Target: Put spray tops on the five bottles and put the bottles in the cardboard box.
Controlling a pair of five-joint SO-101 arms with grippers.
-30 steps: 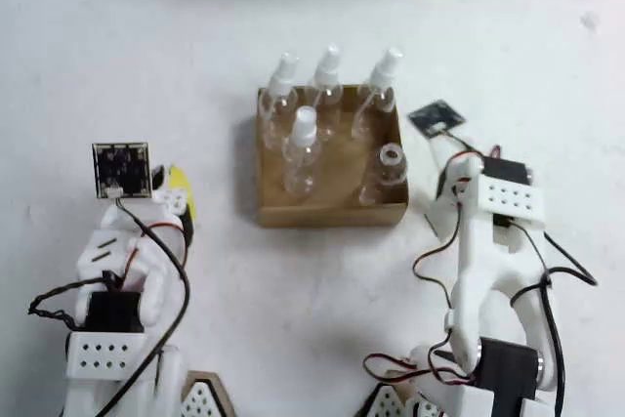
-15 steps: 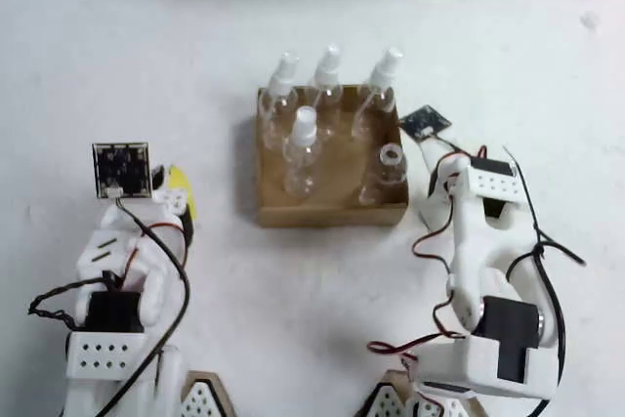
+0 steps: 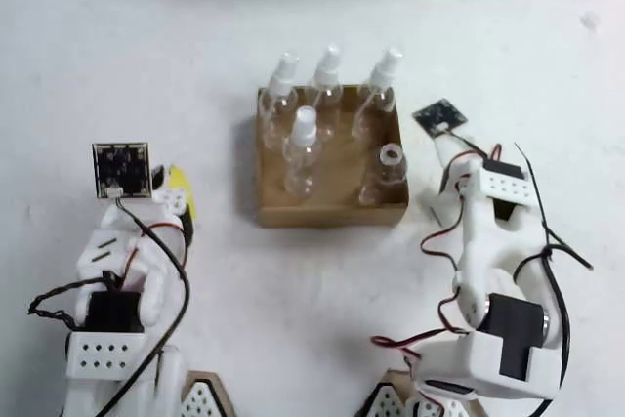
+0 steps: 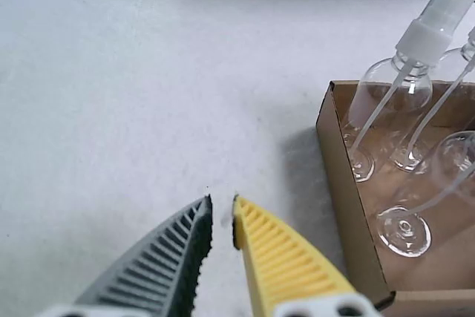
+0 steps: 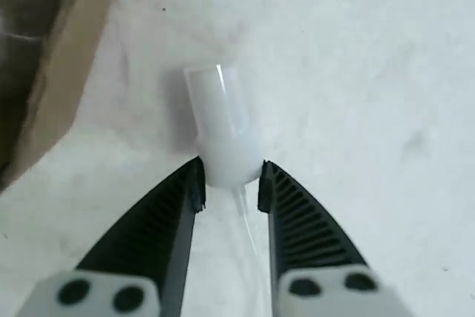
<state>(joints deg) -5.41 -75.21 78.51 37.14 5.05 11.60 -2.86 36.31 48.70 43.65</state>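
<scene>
The cardboard box stands mid-table with five clear bottles in it. Several carry white spray tops, such as the front one. The bottle at the box's front right corner has a bare neck. My right arm is just right of the box. A loose white spray top lies on the table beside the box wall, and my right gripper is shut on its collar, the tube running back between the fingers. My left gripper rests shut with nothing in it, left of the box.
White cloth covers the table, with open room left of the box and behind it. Cables loop around both arms near the front edge. The table's far edge runs along the top of the high view.
My right arm swung a little toward the box and back, and its elbow moved away from the table's front. The left arm and the bottles have stayed put.
</scene>
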